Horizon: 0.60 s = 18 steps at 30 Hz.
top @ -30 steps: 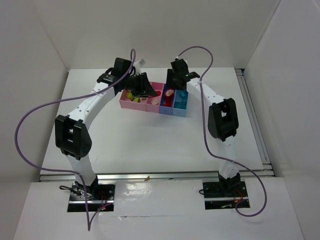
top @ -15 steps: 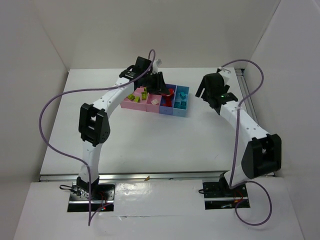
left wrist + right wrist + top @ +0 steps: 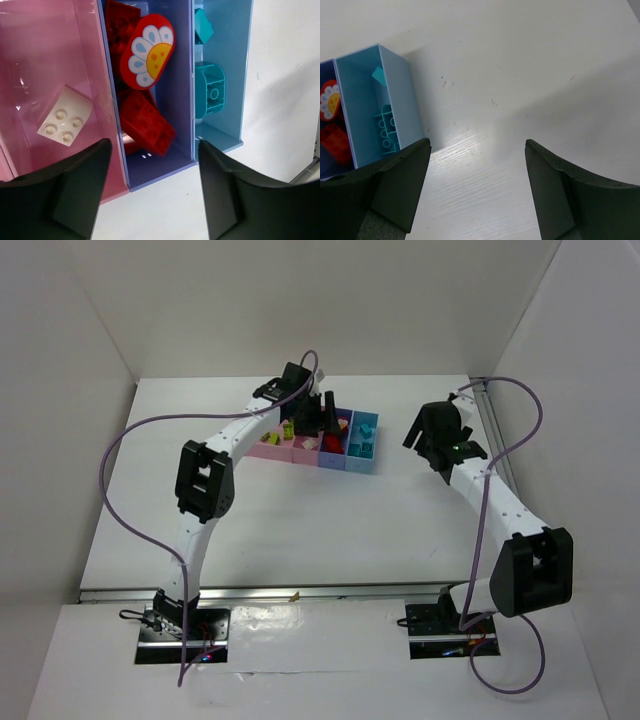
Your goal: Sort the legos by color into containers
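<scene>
The containers (image 3: 300, 455) are four joined bins at the table's back middle. Lime green legos (image 3: 268, 437) lie in the far-left pink bin. A white brick (image 3: 64, 121) is in the second pink bin. Red bricks (image 3: 147, 122) and a red oval piece with a flower print (image 3: 148, 50) fill the periwinkle bin. Cyan pieces (image 3: 210, 95) sit in the light blue bin (image 3: 407, 100). My left gripper (image 3: 155, 145) hangs open and empty above the periwinkle bin's near end. My right gripper (image 3: 477, 142) is open and empty over bare table, to the right of the bins.
White walls close in the table on the left, back and right. A metal rail (image 3: 505, 470) runs along the right edge. Purple cables (image 3: 130, 500) loop beside both arms.
My left arm moved right from the pink bins to the periwinkle bin and its jaws opened. My right arm swung away from the bins to the right, and its jaws opened wider.
</scene>
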Each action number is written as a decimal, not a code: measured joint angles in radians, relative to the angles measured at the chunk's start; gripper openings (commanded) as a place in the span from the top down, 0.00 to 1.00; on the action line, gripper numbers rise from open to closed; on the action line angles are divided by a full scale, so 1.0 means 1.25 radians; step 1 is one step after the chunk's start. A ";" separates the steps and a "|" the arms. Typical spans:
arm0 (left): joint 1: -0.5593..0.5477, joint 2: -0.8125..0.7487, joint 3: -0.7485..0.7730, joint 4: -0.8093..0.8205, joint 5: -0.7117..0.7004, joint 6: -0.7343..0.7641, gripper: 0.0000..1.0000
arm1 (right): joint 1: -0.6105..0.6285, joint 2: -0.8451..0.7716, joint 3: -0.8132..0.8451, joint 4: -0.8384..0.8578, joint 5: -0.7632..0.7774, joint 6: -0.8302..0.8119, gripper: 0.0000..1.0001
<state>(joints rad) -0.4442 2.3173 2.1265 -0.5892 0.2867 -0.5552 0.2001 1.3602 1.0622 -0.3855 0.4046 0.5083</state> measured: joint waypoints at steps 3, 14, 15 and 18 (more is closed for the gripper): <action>-0.003 0.000 0.000 0.001 -0.001 0.002 0.15 | -0.007 0.000 -0.003 -0.001 -0.003 0.000 0.15; -0.005 -0.185 -0.098 -0.020 -0.021 0.051 0.16 | -0.007 0.004 0.009 -0.033 0.008 0.015 0.00; -0.005 -0.238 -0.135 -0.014 -0.026 0.063 0.16 | -0.007 0.003 0.009 -0.037 0.011 0.017 0.00; -0.005 -0.393 -0.233 -0.001 -0.046 0.083 0.17 | -0.007 -0.007 0.006 -0.040 0.017 0.020 0.00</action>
<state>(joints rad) -0.4507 1.8256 1.8359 -0.5907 0.2287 -0.4519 0.1917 1.3518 1.0698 -0.4355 0.4263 0.5327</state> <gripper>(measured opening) 0.836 0.999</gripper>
